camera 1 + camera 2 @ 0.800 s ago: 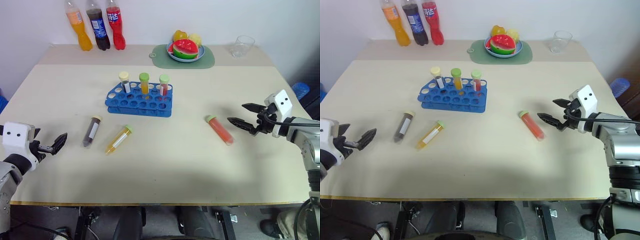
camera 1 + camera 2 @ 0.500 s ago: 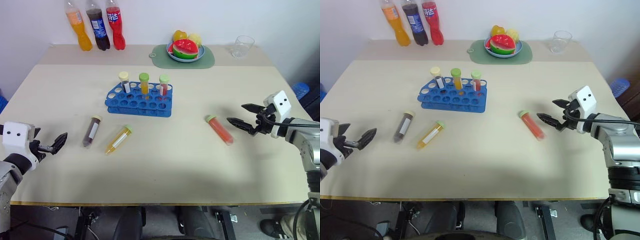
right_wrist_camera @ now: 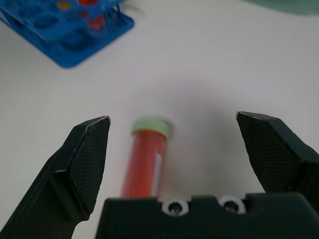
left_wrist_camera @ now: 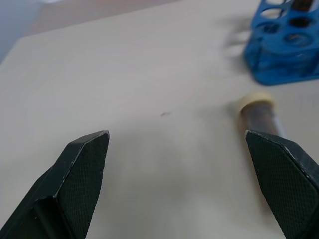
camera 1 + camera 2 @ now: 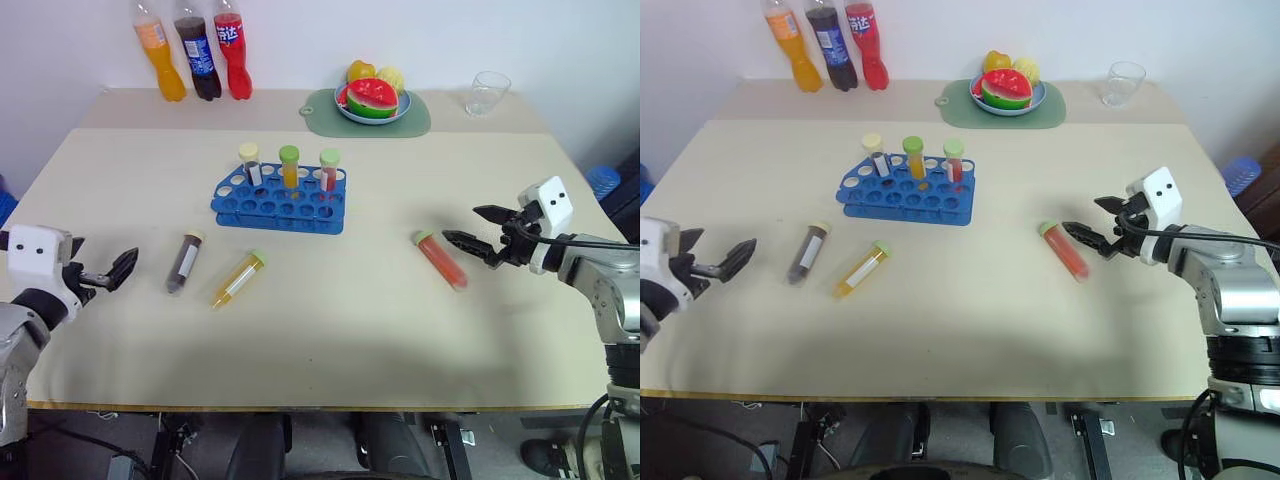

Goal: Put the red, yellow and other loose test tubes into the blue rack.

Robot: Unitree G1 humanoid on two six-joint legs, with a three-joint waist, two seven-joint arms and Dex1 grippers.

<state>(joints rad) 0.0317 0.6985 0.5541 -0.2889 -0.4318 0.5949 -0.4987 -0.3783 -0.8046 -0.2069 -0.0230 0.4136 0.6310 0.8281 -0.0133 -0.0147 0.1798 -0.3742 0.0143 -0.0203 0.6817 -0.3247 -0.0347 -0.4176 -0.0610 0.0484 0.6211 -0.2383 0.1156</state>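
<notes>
Three soda bottles [image 5: 195, 50], labels unreadable

1. On the red bottle [image 5: 231, 52] at the back left of the bench [image 5: 330, 330], I can see white characters on the label; they look like "芬达", though I can't make them out for certain.
2. The dark bottle [image 5: 199, 56] next to it has a blue label with white marks that are too small for me to read.
3. The orange bottle [image 5: 158, 50] has a label I can't make out.
4. I can read nothing on the test tubes or the blue rack [image 5: 279, 200].
</notes>
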